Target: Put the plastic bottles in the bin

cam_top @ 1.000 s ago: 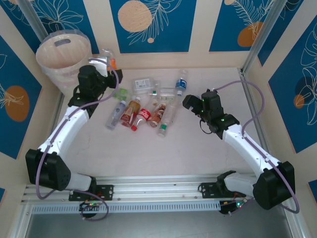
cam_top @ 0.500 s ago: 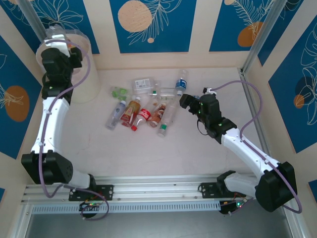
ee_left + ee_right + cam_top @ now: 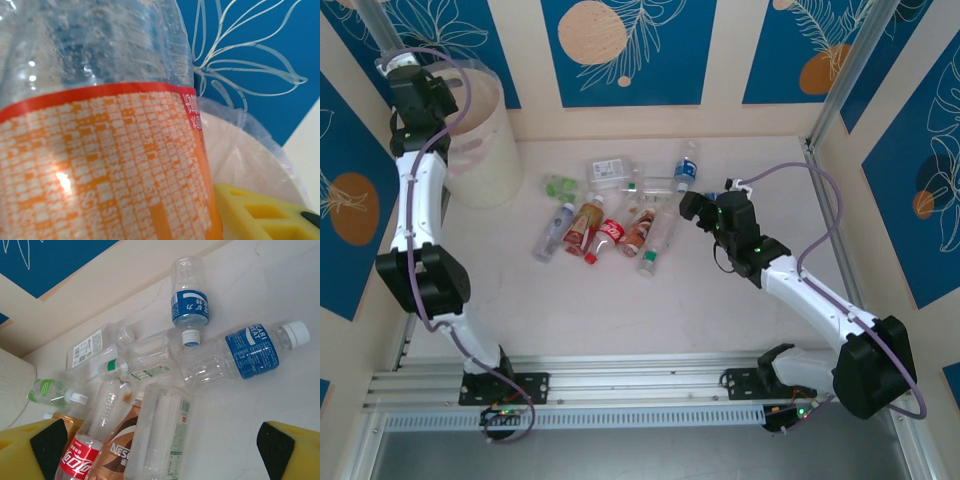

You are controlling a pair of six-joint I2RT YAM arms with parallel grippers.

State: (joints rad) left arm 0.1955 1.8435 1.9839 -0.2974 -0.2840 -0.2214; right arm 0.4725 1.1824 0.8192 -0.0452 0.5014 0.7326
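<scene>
The orange-labelled bottle was clamped in your left gripper. The jaws were partly closed around its body and one yellow pad showed beside it. Behind the bottle, in the left wrist view, lay the bin with its cream wall and clear liner, so you had the bottle up at the rim, at the far left corner of the table.

For a clean drop, the whole bottle needed to be inside the rim line before you let go. I could not tell from these views whether its lower end was over the opening. Opening the jaws wide in one move looked safest, so that the bottle would fall free and not hang on a pad or snag the liner.

The other bottles lay in a loose heap mid-table, well apart from the bin. Your right gripper hung near the heap's right edge, jaws spread fully and holding nothing. In its wrist view the white-capped bottle lay at the edge of the heap with bare table along one side. It looked an easier next pick than the cola bottle, which was wedged among its neighbours.
</scene>
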